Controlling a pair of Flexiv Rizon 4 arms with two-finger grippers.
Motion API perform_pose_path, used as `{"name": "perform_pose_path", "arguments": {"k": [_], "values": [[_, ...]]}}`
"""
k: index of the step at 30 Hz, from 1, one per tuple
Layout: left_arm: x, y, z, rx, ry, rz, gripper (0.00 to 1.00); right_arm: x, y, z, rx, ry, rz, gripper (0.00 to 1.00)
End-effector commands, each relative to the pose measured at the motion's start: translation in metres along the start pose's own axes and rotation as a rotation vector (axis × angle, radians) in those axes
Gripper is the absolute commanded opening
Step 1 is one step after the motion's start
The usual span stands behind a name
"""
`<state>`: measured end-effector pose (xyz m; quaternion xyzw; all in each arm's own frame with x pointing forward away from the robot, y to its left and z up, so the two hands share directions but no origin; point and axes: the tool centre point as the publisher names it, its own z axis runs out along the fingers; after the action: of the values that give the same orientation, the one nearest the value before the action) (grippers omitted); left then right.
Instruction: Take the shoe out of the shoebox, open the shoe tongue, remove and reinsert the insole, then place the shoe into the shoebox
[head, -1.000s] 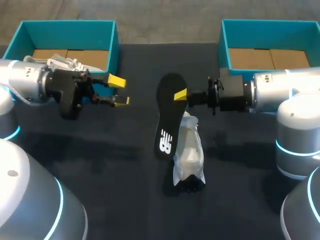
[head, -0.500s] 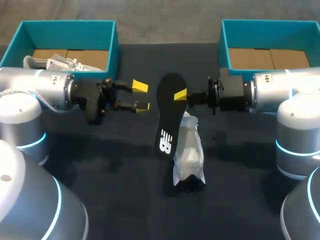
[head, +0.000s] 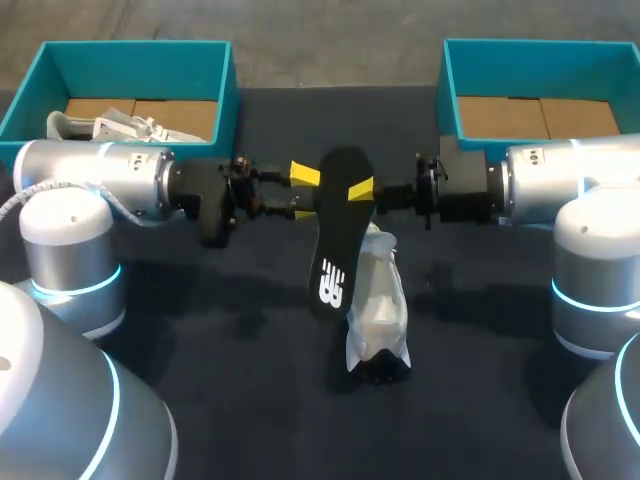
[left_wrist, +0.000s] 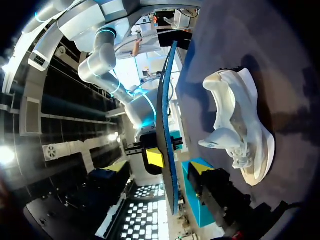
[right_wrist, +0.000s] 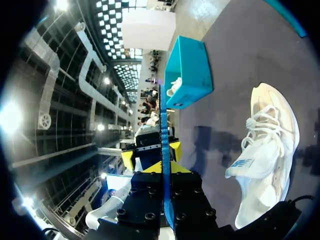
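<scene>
Pinching insole (head: 335, 230) above shoe (head: 378, 310) with right gripper (head: 362, 190), straddling it open-fingered with left gripper (head: 303, 193), likely for handover.

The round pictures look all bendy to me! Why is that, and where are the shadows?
Head view: even light, with soft shadows on the dark tablecloth beside the white mesh sneaker. Left wrist view: the fisheye lens bows the black foam insole, seen edge-on as a thin strip. Right wrist view: same bending; dark shadows lie beside the sneaker, which shows clearly.
</scene>
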<state>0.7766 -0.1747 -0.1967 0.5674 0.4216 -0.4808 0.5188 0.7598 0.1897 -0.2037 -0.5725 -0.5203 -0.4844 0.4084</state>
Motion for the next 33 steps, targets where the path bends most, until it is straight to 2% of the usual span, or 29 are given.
{"name": "perform_pose_path", "arguments": {"k": [1, 16, 20, 21, 22, 23, 33], "values": [[0.006, 0.005, 0.008, 0.005, -0.005, 0.000, 0.46, 0.001, 0.000, 0.002, 0.000, -0.004, 0.001, 0.00], [0.013, 0.009, 0.024, 0.024, -0.015, -0.004, 0.34, 0.001, 0.000, 0.002, 0.000, -0.004, 0.001, 0.00], [0.013, 0.010, 0.025, 0.019, -0.012, 0.000, 0.22, 0.001, 0.000, 0.002, 0.000, -0.004, 0.001, 0.00], [0.014, 0.011, 0.025, 0.018, -0.010, 0.000, 0.08, 0.001, 0.000, 0.002, 0.000, -0.004, 0.001, 0.00], [0.014, 0.011, 0.025, 0.018, -0.010, 0.000, 0.08, 0.001, 0.000, 0.002, 0.000, -0.004, 0.001, 0.00], [0.014, 0.011, 0.025, 0.017, -0.008, 0.000, 0.00, 0.001, 0.000, 0.002, 0.000, -0.004, 0.001, 0.00], [0.016, 0.011, 0.024, 0.018, 0.001, -0.001, 0.00, 0.001, 0.000, 0.002, 0.000, -0.004, 0.001, 0.00]]}}
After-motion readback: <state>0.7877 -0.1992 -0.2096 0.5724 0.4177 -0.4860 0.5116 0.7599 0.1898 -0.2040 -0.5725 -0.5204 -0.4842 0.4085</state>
